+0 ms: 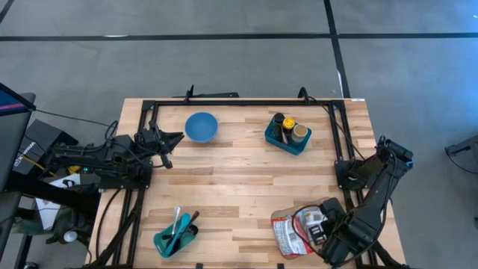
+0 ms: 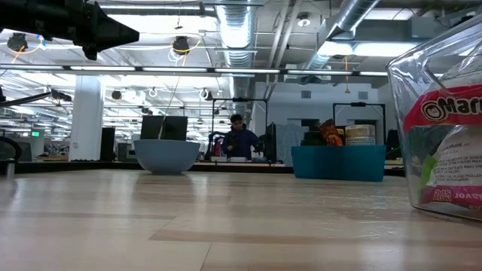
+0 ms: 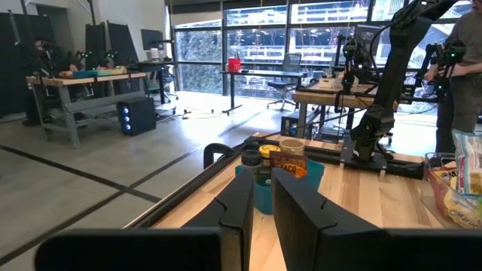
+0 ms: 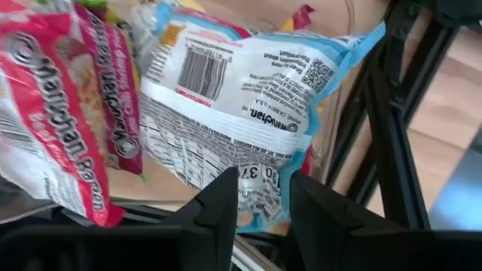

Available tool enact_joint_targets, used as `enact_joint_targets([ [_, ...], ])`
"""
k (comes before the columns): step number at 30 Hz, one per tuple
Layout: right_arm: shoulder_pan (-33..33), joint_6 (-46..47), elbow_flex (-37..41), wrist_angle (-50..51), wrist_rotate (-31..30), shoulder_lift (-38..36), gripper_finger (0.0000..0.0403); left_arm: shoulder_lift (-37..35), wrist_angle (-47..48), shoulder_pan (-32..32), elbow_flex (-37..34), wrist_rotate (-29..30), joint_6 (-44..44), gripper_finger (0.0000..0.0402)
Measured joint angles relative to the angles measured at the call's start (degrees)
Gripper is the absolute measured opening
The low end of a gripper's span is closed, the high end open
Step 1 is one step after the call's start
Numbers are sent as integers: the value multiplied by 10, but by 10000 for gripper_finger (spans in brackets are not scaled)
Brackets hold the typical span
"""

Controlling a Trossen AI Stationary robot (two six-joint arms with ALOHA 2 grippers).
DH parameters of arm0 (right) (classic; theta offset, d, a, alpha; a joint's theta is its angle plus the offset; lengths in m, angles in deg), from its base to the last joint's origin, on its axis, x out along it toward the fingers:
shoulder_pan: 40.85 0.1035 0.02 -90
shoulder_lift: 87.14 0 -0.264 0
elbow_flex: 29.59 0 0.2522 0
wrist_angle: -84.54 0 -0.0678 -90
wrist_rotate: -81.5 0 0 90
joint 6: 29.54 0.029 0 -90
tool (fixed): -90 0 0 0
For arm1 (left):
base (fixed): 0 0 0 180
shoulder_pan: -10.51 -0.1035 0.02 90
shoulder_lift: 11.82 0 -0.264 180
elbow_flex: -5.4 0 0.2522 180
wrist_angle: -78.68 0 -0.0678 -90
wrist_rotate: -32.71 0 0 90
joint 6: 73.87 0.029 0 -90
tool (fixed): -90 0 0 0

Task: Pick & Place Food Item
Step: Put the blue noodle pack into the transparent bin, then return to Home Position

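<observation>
A clear plastic container (image 1: 282, 237) of food packets stands at the table's near right; it also shows in the low view (image 2: 422, 90). My right gripper (image 1: 320, 222) is over it, partly open at a white and blue packet (image 4: 241, 98). A red and white noodle packet (image 4: 53, 113) lies beside that packet. A blue bowl (image 1: 201, 126) stands at the far left of the table. My left gripper (image 1: 170, 142) hangs shut and empty above the table, just left of the bowl. My right gripper is at one edge of the white and blue packet, its two fingers partly open. The fingers come at it from above, slanting down into the container. The rest of the packet spreads out beyond the fingertips among the other packets.
A teal bin (image 1: 287, 134) with bottles and jars stands at the far right. Another teal bin (image 1: 176, 236) with utensils stands at the near left. A black frame (image 1: 239, 102) runs along the table's far edge and sides. A person shows in the room behind (image 2: 239, 139).
</observation>
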Motion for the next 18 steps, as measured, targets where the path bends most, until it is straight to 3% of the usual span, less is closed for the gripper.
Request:
enact_joint_targets([
  [18, -4, 59, 0, 0, 68, 0, 111, 0, 0, 0, 0, 0, 0, 44],
])
